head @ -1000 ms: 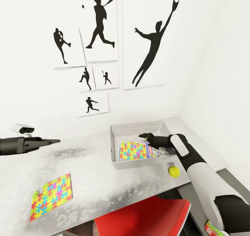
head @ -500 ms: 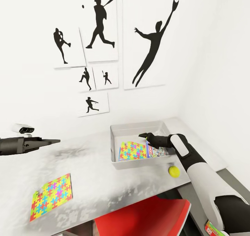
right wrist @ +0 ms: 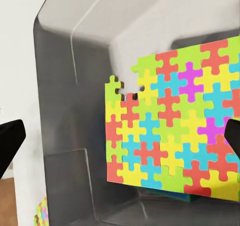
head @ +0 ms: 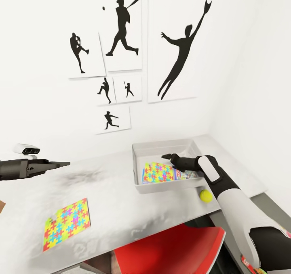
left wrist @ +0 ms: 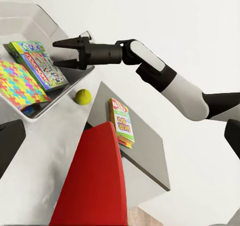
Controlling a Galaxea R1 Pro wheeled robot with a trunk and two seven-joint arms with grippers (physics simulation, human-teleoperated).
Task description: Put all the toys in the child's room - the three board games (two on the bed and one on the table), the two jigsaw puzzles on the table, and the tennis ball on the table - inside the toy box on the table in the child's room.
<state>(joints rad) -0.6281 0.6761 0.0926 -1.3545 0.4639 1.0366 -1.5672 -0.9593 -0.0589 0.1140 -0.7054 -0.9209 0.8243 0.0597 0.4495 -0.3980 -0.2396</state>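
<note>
From the head view, the right gripper [head: 166,157] hangs over the toy box [head: 161,187] on the table [head: 113,201], jaws parted and empty. Inside lie a jigsaw puzzle [head: 158,172] and a board game [head: 186,174]. A tennis ball [head: 205,195] sits just outside the box; a second puzzle [head: 67,224] lies well apart. The left gripper [head: 60,164] hovers, its jaws wide open.

The left wrist view shows another board game [left wrist: 121,121] on a lower cabinet [left wrist: 145,151], beside a red chair [left wrist: 95,181].

The right wrist view looks down on the puzzle.
</note>
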